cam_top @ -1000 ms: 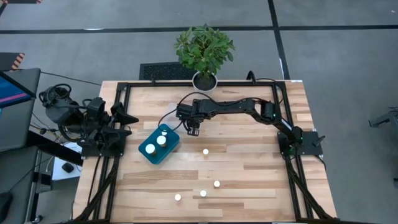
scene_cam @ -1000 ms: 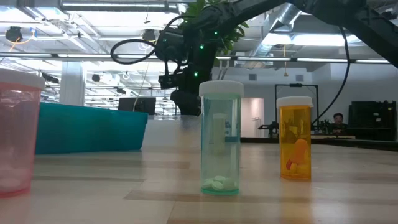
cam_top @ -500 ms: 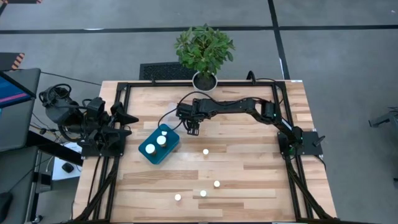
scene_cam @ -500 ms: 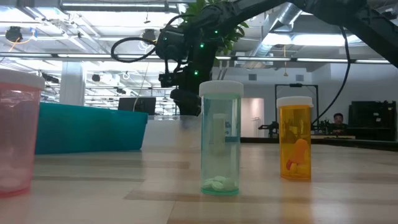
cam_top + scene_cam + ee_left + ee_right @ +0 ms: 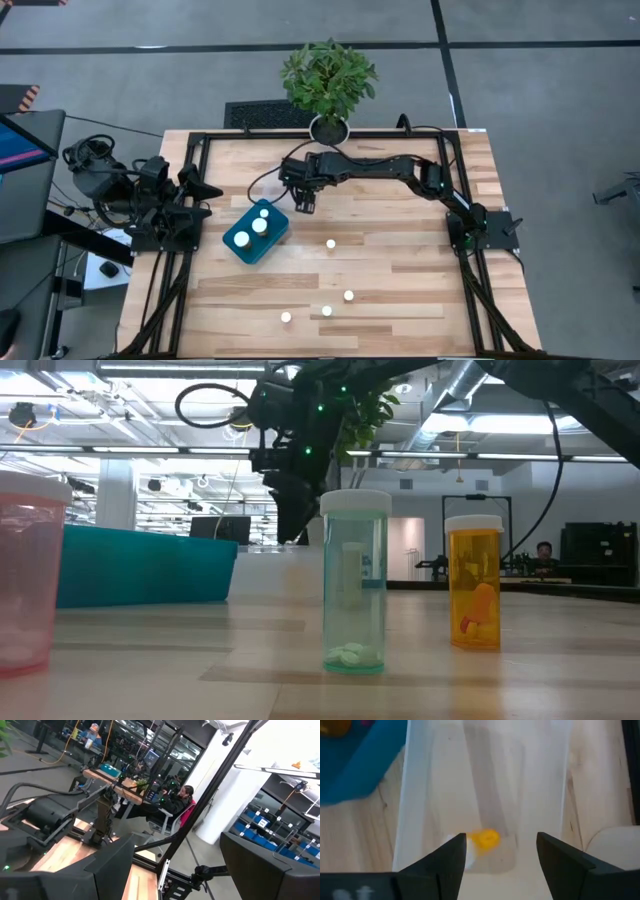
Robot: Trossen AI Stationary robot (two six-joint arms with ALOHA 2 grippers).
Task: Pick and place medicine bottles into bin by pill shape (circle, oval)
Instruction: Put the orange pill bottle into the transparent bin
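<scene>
Right gripper (image 5: pixel 303 206), jaws part open and empty, hovers over the surface (image 5: pixel 400 250) at 2 o'clock from the teal bin (image 5: pixel 245 250); left gripper jaws part open.

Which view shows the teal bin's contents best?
High view: the teal bin shows three white-capped bottles inside. Low view shows only its side wall; right wrist view, a corner; left wrist view, nothing.
</scene>
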